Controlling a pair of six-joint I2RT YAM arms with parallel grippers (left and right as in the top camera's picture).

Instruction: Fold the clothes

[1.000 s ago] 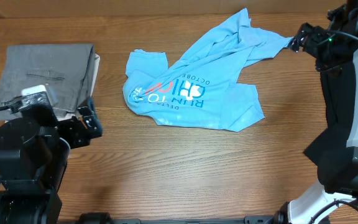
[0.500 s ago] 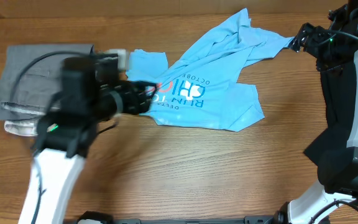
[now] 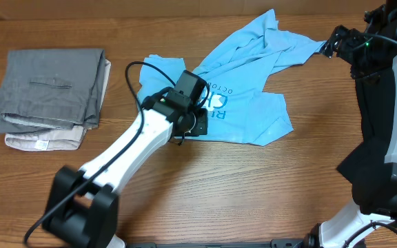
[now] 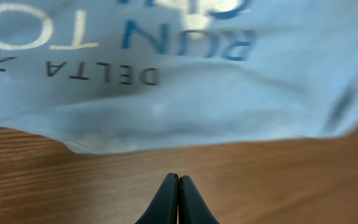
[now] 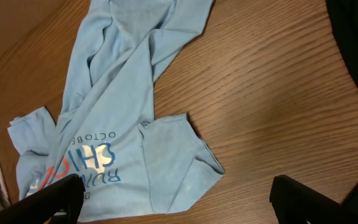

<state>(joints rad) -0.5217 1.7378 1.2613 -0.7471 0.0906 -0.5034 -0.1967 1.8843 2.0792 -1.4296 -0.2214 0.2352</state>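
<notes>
Far left, a folded grey stack. The left fingers are clenched on nothing above bare table, just short of the near hem of the blue T-shirt crumpled at centre — part them, slide onto the hem, then pinch. Far right, the right fingers are spread, empty.

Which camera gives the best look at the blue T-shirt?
The overhead view: nearly the whole T-shirt shows, sharply. The left wrist view catches only a blurred hem and lettering; the right wrist view cuts off its edges.
</notes>
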